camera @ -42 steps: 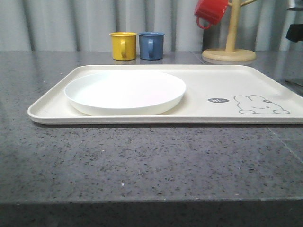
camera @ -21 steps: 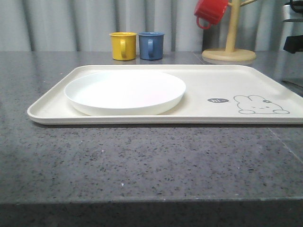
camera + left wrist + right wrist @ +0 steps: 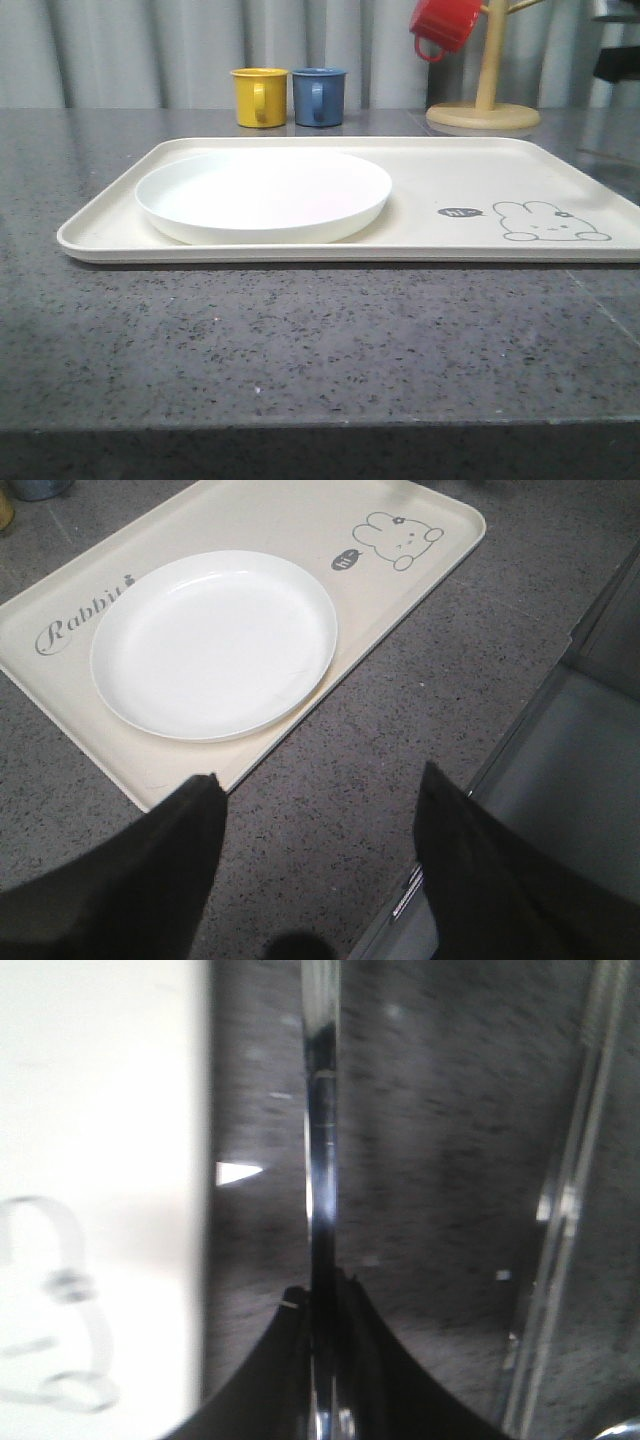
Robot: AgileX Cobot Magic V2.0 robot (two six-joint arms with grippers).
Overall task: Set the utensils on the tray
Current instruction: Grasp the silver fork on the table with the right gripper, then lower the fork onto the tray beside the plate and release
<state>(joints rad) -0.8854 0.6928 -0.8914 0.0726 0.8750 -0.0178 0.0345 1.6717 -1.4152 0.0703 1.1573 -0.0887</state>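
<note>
Plate [image 3: 263,194] on tray's [image 3: 480,165] left half, left gripper [image 3: 315,780] apart, right gripper [image 3: 322,1305] clamping knife [image 3: 321,1140]

I'm seeing the cream tray [image 3: 420,185] lying flat across mid-frame, its rabbit drawing at the right. The round white plate [image 3: 264,194] is sitting on its left half. A shiny, straight metal utensil [image 3: 321,1160] is standing up the frame's middle.
</note>
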